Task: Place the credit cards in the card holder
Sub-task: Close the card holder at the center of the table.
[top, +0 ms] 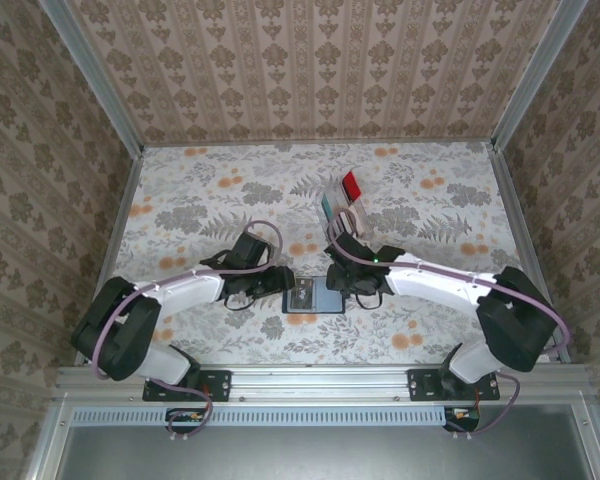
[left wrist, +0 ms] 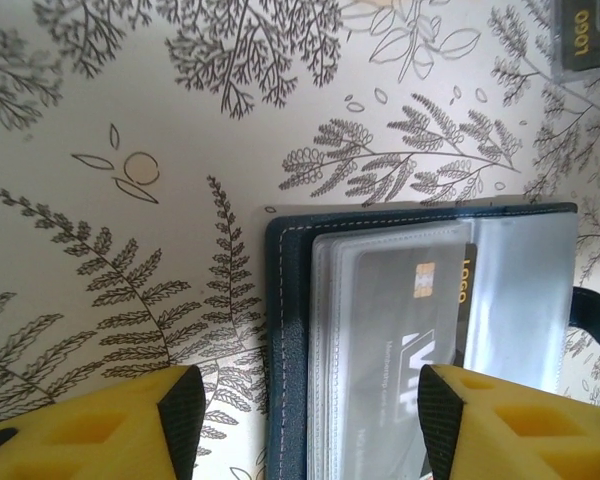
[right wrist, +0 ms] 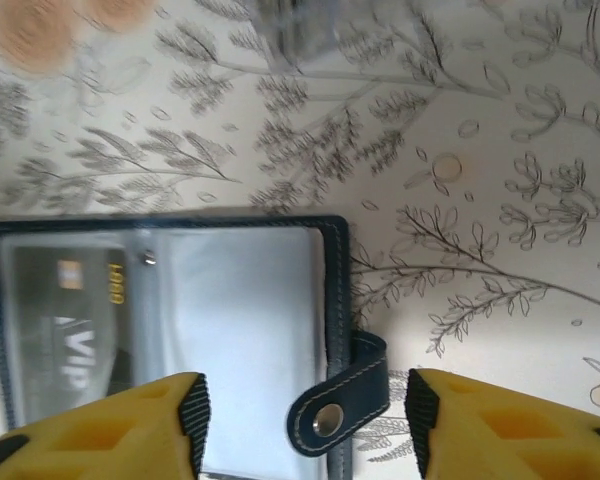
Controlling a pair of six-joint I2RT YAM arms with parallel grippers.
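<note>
Fern-and-blossom print covers the table (top: 180, 200), with wallpapered walls around it. From above, the card holder (top: 315, 298) lies open and flat between the tips of both arms. Beyond them stands a clear rack (top: 342, 197) holding a red card (top: 352, 183) and a teal card (top: 327, 207). The left gripper (left wrist: 310, 425) has its yellow fingers (left wrist: 130, 425) spread wide, pinching nothing. The holder's stitched navy edge and a dark card (left wrist: 410, 330) marked VIP, tucked in a clear sleeve, sit between and just ahead of them. A LOGO card (left wrist: 585, 35) lies well ahead of one finger. The right gripper (right wrist: 305, 430) is likewise spread and empty, and its camera adds the snap tab (right wrist: 345, 395), lying between its fingers.
</note>
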